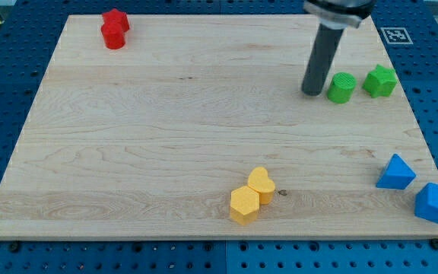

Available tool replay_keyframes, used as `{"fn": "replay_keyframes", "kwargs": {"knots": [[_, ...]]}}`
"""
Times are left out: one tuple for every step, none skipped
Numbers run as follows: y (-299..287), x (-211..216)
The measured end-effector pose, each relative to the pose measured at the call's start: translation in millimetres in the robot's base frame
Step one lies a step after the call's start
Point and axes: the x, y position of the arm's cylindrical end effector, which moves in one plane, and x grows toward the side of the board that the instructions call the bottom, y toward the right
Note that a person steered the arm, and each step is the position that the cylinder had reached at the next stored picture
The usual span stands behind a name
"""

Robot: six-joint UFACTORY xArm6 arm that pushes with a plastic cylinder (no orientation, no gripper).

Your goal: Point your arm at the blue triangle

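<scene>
- Just left of the green cylinder (341, 88) sits my tip (311, 93); no claw, bare rod, nothing held.
- Beyond it: green star (379, 81).
- Blue triangle (395, 173) lies well below-right, near the blue cube (435, 202).
- Risk: a straight run could clip the cylinder.

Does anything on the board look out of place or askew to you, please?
Only the blue cube-like block at the view's bottom right: it overhangs the edge of the wooden board. My tip is beside the green blocks, far from it.
</scene>
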Motion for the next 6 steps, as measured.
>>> {"fn": "replay_keyframes", "kwargs": {"knots": [[-5.6, 43.0], [-5.6, 96.1], [1.6, 151.4], [48.8, 194.4], [80.2, 200.3], [80.3, 200.4]]}}
